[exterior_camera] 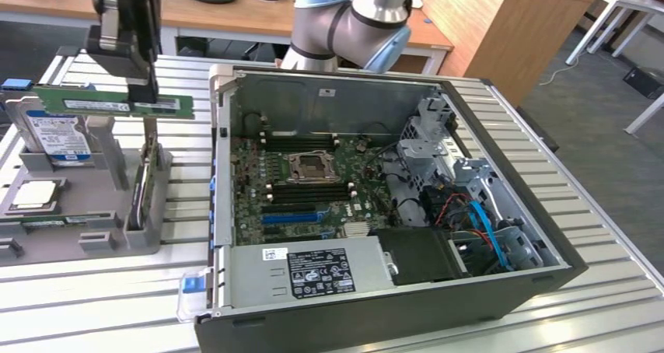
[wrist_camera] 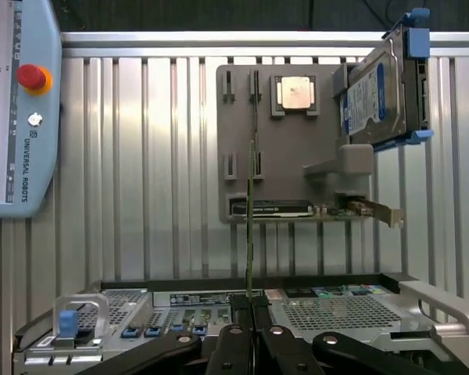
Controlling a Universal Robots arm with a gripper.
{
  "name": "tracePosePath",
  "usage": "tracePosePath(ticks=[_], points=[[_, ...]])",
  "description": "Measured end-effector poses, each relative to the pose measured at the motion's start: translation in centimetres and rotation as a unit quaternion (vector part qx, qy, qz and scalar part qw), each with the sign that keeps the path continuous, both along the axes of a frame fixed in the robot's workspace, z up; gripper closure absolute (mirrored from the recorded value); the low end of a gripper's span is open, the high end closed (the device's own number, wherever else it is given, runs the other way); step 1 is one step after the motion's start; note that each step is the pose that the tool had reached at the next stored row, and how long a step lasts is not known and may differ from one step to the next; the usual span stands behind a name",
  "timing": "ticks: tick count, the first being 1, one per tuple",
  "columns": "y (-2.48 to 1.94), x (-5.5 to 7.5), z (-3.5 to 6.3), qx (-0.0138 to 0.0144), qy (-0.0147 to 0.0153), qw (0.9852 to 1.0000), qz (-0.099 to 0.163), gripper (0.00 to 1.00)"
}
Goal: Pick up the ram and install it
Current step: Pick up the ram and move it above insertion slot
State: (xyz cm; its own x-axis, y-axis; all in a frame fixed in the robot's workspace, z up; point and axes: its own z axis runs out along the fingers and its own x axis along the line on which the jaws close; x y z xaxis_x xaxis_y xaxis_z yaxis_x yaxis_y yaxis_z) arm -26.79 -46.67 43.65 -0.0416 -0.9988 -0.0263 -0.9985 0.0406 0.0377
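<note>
Ram: the ram (exterior_camera: 93,102), a green stick with a pale label, hangs level in the air at ten o'clock in the exterior view, off the fixture and well apart from the board it is meant for.
Claw: the claw (exterior_camera: 145,96) is pressed together on the stick's two flat faces, pinching it from above; by the look of it, this leaves the lower contact edge free for a slot.
Holder: the grey holder (exterior_camera: 104,236) sits directly beneath the stick at nine o'clock, with an upright hard drive (exterior_camera: 52,135) and a processor (exterior_camera: 31,196) parked in their own recesses, each kept within reach.
Case: the computer case (exterior_camera: 415,314) lies on its side at the centre, side panel off, so the motherboard (exterior_camera: 301,190) faces up; its memory slots (exterior_camera: 311,145) run across it at twelve and six o'clock of the processor socket.
Arm: the arm (exterior_camera: 353,19) stands at twelve o'clock behind the case.
Bench: the slatted metal bench (exterior_camera: 104,306) carries holder and case side by side.
</note>
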Motion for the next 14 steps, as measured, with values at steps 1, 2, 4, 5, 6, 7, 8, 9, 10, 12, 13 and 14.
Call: tracePosePath(ticks=[1,2,4,5,6,7,8,9,10,12,13,14], points=[[0.01,0.3,0.0,0.0,0.0,1.0,0.0,0.88],[0.01,0.6,0.0,0.0,0.0,1.0,0.0,0.88],[0.02,1.3,0.0,0.0,0.0,1.0,0.0,0.88],[0.02,1.7,0.0,0.0,0.0,1.0,0.0,0.88],[0.02,2.0,-0.01,0.0,0.0,1.0,0.0,0.88],[0.03,2.3,-0.01,0.0,0.0,1.0,0.0,0.88],[0.04,2.6,0.0,-0.0001,0.0,1.0,0.001,0.88],[0.04,3.0,-0.01,0.0,0.0,1.0,0.001,0.88],[0.04,3.3,-0.01,0.0,0.0,1.0,0.001,0.88],[0.04,3.9,-0.01,0.0,0.0,1.0,0.001,0.88],[0.04,4.1,-0.01,0.0,0.0,1.0,0.001,0.88],[0.05,4.4,-0.01,-0.0001,0.0,1.0,0.001,0.88]])
